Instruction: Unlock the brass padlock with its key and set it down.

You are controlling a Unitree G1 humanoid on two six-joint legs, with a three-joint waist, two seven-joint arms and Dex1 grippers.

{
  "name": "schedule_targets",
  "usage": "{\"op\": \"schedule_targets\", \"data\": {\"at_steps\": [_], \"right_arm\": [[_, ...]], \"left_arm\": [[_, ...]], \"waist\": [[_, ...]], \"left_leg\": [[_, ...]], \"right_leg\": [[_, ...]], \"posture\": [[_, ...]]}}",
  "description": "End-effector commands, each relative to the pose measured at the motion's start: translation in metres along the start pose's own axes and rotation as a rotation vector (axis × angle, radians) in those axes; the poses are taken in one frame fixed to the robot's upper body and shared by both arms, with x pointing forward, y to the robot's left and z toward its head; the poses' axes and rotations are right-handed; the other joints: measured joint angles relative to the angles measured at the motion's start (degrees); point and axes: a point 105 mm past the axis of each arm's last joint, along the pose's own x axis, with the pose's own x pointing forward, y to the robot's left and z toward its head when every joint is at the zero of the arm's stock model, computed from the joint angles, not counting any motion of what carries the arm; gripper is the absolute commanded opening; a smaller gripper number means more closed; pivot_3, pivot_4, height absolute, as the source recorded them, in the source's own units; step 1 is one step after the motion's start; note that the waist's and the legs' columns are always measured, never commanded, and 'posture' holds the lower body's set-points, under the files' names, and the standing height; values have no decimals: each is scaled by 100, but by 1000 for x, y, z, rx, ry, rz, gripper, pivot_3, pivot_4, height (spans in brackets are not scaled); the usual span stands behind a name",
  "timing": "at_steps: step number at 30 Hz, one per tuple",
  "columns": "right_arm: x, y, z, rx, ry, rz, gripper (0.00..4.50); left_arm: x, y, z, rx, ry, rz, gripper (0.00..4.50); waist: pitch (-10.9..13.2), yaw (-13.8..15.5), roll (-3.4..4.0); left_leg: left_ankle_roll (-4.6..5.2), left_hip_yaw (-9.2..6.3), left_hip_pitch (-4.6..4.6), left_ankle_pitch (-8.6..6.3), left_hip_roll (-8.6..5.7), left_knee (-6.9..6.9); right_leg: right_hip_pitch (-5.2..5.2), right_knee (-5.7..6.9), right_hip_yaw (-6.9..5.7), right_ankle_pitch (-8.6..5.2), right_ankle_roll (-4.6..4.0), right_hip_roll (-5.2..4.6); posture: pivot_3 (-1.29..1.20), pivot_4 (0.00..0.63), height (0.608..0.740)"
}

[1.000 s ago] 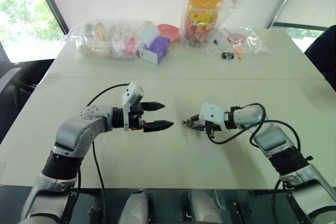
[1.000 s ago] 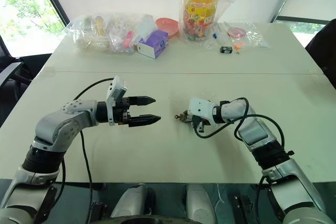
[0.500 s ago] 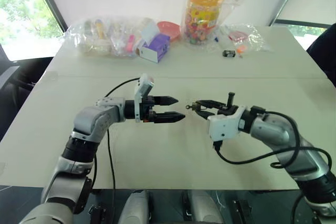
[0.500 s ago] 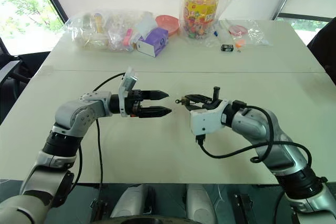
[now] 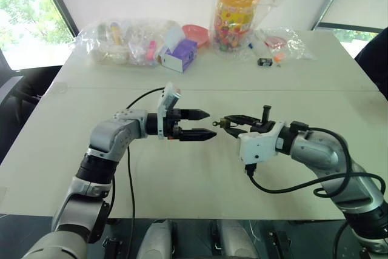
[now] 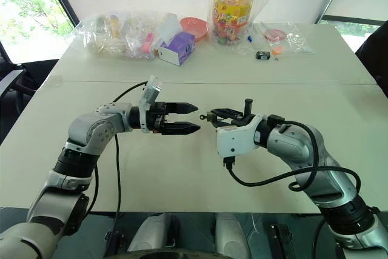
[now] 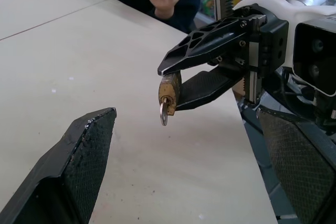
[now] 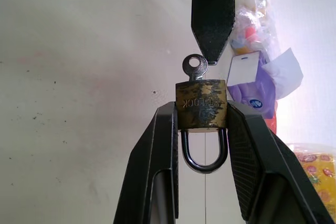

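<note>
Since a second ago, the right arm has lifted off the worktop [image 5: 182,174] and both now point level at each other. Right pincer [image 8: 202,116] clamps the brass padlock [image 8: 201,104] between its fingers, key [image 8: 195,67] sticking out toward the left pincer [image 5: 205,124], which gapes open just beside it.

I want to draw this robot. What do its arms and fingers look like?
Both arms are shiny silver-grey with black joints, and a thin black cable loops along each one. Each wrist has a white boxy block. The left gripper and right gripper each have two black fingers, long and pointed, with a bumpy grid texture inside. The right one's fingers have triangle-shaped holes along the side.
</note>
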Motion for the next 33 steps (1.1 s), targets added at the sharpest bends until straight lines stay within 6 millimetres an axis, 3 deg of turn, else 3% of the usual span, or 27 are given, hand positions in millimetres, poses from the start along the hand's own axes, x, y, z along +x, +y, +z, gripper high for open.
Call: {"op": "schedule_targets", "data": {"at_steps": [1, 5, 8, 15, 33], "right_arm": [[-3, -12, 17, -43, -49, -39, 690], [-2, -12, 20, -43, -50, -43, 690], [-2, -12, 22, -40, -52, -44, 690], [-3, -10, 24, -34, -48, -31, 690], [-2, 3, 22, -3, -46, 44, 690]], "left_arm": [[3, -2, 2, 28, -4, -18, 4500], [3, 1, -2, 30, 12, -8, 4500], [3, 1, -5, 28, 20, -12, 3626], [8, 4, -1, 38, 0, -12, 147], [1, 4, 1, 80, 8, 4, 55]], "waist": [[0, -1, 0], [0, -3, 0], [0, -3, 0], [0, 0, 0], [0, -3, 0]], "left_leg": [[0, 0, 0, 0, 0, 0], [0, 0, 0, 0, 0, 0], [0, 0, 0, 0, 0, 0], [0, 0, 0, 0, -1, 0], [0, 0, -1, 0, -1, 0]], "right_leg": [[0, 0, 0, 0, 0, 0], [0, 0, 0, 0, 0, 1], [0, 0, 0, 0, 0, 2], [0, 0, -1, 0, 0, 2], [-1, 1, -1, 0, 0, 2]], "posture": [[0, 150, 735], [0, 150, 735], [0, 150, 735], [0, 150, 735], [0, 150, 735]]}}
